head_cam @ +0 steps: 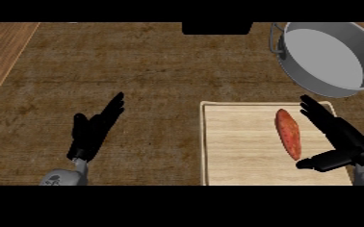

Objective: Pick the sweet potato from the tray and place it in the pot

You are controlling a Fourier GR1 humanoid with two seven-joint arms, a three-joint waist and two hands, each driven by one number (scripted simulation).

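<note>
The sweet potato [288, 133] lies on the tray [235, 149], in its right half, with its long axis running roughly from the near edge to the far edge. It is not yet held. Just to its right the right hand [344, 142] is seen released, its fingers [316, 111] stretched straight towards the tray's far right corner and its thumb [316, 163] spread out towards the near end of the sweet potato. Whether the thumb tip touches the sweet potato cannot be told.

The step in hand is judged to be the grasp. It would be done best if the hand were brought leftward over the middle of the sweet potato, so that the fingers come down on the left flank and the thumb on the right, across the narrow width, not along the length. The tapered ends are best avoided, since a pinch there may let the sweet potato swing. The hand should be lowered close to the tray before the fingers are curled.

The pot [320, 48] stands beyond the tray's far right corner, apart from it, partly cut off by the view's right edge, with one handle [274, 41] on its left. Its wall must be cleared, so a lift should be made before the carry.

The left hand [92, 130] rests open over the bench [142, 62], well to the left of the tray, and is not needed.
</note>
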